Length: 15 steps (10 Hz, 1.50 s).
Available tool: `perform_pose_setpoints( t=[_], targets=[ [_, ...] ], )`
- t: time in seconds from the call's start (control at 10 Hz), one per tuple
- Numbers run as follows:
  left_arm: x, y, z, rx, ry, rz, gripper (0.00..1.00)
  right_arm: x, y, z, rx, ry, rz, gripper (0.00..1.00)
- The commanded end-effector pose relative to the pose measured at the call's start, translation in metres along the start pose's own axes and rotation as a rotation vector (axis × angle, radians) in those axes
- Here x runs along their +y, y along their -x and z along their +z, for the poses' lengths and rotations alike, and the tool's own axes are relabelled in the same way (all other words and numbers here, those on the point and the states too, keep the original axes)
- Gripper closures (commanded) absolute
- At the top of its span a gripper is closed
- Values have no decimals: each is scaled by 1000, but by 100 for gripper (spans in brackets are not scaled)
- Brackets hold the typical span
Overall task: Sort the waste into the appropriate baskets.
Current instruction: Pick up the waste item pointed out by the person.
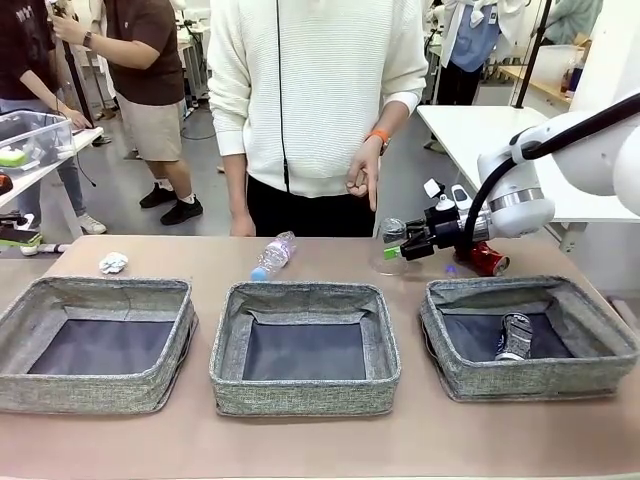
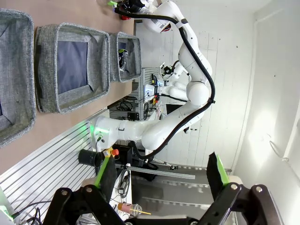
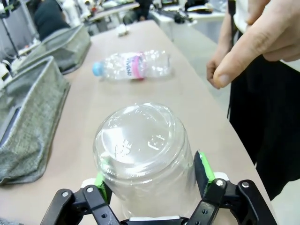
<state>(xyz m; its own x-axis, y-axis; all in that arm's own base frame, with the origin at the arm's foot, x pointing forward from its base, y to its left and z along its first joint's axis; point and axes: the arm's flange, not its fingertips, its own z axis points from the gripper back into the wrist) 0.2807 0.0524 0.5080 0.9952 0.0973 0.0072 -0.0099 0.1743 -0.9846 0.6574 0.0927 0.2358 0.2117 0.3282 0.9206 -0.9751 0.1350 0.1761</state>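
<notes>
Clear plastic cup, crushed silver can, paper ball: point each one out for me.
clear plastic cup [image 3: 140, 140], right wrist view, on its flat base.
crushed silver can [image 1: 515, 337], front view, on its dented side.
paper ball [image 1: 113, 263], front view, on its middle.

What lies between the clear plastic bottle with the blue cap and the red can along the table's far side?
A clear plastic cup, sitting within the fingers of the right end effector; the front view shows it.

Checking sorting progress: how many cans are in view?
2. A crushed silver can lies in the right basket; a red can lies on the table just behind that basket. None seems hidden.
</notes>
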Motion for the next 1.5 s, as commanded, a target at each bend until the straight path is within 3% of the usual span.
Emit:
perform_pose_setpoints(
  t=[0.0, 0.1, 0.2, 0.3, 0.4, 0.5, 0.6, 0.7, 0.8, 1.3, 1.4],
  targets=[
    [-1, 0, 1, -2, 18, -21, 0, -3, -5, -3, -11, -11, -19, 39],
    [-1, 0, 1, -2, 18, -21, 0, -3, -5, -2, -8, -13, -20, 25],
    [-1, 0, 1, -2, 18, -21, 0, -3, -5, -2, -2, -16, -22, 59],
    [-1, 0, 1, -2, 18, -21, 0, -3, -5, -2, 1, -17, -24, 44],
    [-1, 0, 1, -2, 18, -21, 0, -3, -5, -1, 2, -21, -27, 78],
    [-1, 0, 1, -2, 18, -21, 0, -3, -5, 1, 6, -25, -30, 64],
    [-1, 0, 1, -2, 18, -21, 0, -3, -5, 3, 7, -28, -31, 98],
    [-1, 0, 1, -2, 18, -21, 0, -3, -4, 4, 8, -32, -35, 83],
    [-1, 0, 1, -2, 18, -21, 0, -3, -4, 5, 12, -36, -36, 100],
    [-1, 0, 1, -2, 18, -21, 0, 3, -7, 23, 47, -94, -34, 100],
    [-1, 0, 1, -2, 18, -21, 0, 12, -21, 38, 55, -136, -46, 100]
  ],
)
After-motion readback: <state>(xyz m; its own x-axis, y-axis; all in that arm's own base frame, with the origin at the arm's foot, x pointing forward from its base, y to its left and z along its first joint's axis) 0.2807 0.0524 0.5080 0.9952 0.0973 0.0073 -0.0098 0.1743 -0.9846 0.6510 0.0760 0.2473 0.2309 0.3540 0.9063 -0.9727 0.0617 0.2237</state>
